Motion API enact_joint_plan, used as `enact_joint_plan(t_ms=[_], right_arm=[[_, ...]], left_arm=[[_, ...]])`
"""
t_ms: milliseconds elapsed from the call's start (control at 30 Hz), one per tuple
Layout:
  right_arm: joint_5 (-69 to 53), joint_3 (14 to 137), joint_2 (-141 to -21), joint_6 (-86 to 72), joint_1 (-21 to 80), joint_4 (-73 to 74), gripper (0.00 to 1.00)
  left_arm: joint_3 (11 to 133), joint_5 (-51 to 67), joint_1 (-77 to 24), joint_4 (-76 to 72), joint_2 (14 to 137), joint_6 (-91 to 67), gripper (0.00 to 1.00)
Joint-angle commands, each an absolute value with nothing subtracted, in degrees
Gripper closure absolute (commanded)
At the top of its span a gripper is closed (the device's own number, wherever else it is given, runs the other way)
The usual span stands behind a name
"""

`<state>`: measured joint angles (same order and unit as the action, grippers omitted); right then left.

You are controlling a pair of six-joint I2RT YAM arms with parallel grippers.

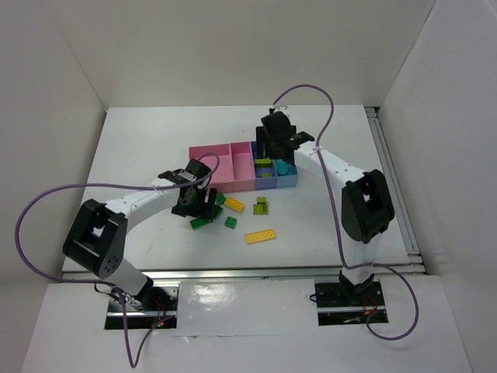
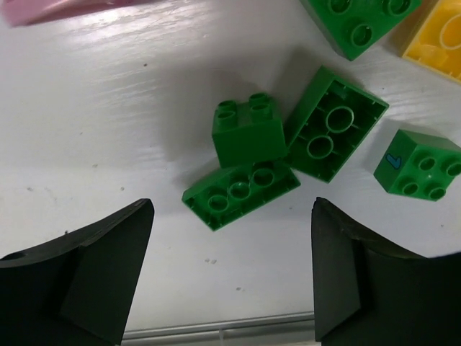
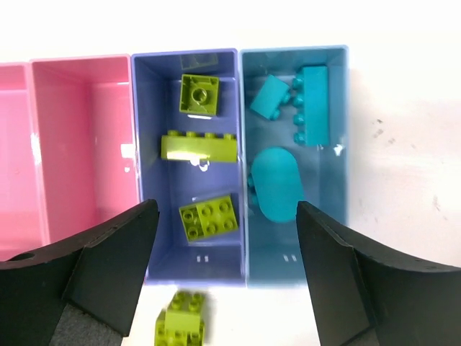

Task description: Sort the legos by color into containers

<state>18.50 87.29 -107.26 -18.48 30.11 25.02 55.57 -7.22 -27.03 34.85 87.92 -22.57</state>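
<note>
My left gripper (image 2: 230,281) is open and empty, low over the table just in front of a cluster of dark green legos (image 2: 248,133), with a long one (image 2: 241,193) nearest. A yellow lego (image 2: 439,36) lies beyond. My right gripper (image 3: 227,281) is open and empty above the tray's near edge. The purple-blue compartment (image 3: 194,259) holds three lime legos (image 3: 199,147). The light blue compartment (image 3: 317,216) holds three cyan legos (image 3: 275,184). Two lime legos lie on the table in front of the tray. The pink compartment (image 3: 86,144) shows bare.
In the top view the tray (image 1: 213,175) sits mid-table. Loose on the table in front of it are two yellow legos (image 1: 261,236), two lime legos (image 1: 262,206) and dark green legos (image 1: 231,222). White walls enclose the table on three sides.
</note>
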Motion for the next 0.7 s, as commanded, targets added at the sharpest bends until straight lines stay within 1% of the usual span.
enact_joint_plan(t_ms=[0,33,167,267,367,400,533,600,633,667], right_arm=[[20.3,84.7,-99.4,-20.0,30.3,25.8,0.16],[20.3,83.0,-98.5,-20.0,30.3,25.8,0.16],[20.8,79.1,-94.7,-21.2,29.8,26.4,0.16],[20.8,77.2,-92.6,-21.2,28.4,26.4,0.16],[20.8,75.9,-91.6,-21.2,27.7,26.9,0.16],[20.8,75.2,-91.6,-21.2,27.7,26.9,0.16],[20.2,74.2,-90.4,-20.6,27.1,26.4,0.16],[20.2,74.2,-90.4,-20.6,26.5,26.4,0.16],[19.7,74.2,-90.4,-20.0,26.5,26.4,0.16],[19.7,74.8,-90.4,-20.0,26.5,26.4,0.17]], left_arm=[[55.6,-5.7,-27.8,29.7,90.1,-21.9,0.12],[55.6,-4.2,-27.8,29.7,91.3,-21.9,0.12],[56.3,-4.2,-28.3,29.7,95.2,-21.9,0.12],[56.3,-3.6,-28.8,29.7,95.8,-21.9,0.12],[55.6,-4.6,-29.5,31.7,96.3,-23.7,0.23],[55.6,-4.7,-30.4,32.3,96.3,-25.0,0.25],[53.8,-6.9,-32.6,33.6,94.8,-28.6,0.27],[53.8,-8.2,-33.1,34.1,94.8,-30.0,0.32],[53.8,-8.2,-33.1,34.1,94.8,-30.0,0.35],[53.8,-8.2,-33.7,34.1,94.8,-30.0,0.45]])
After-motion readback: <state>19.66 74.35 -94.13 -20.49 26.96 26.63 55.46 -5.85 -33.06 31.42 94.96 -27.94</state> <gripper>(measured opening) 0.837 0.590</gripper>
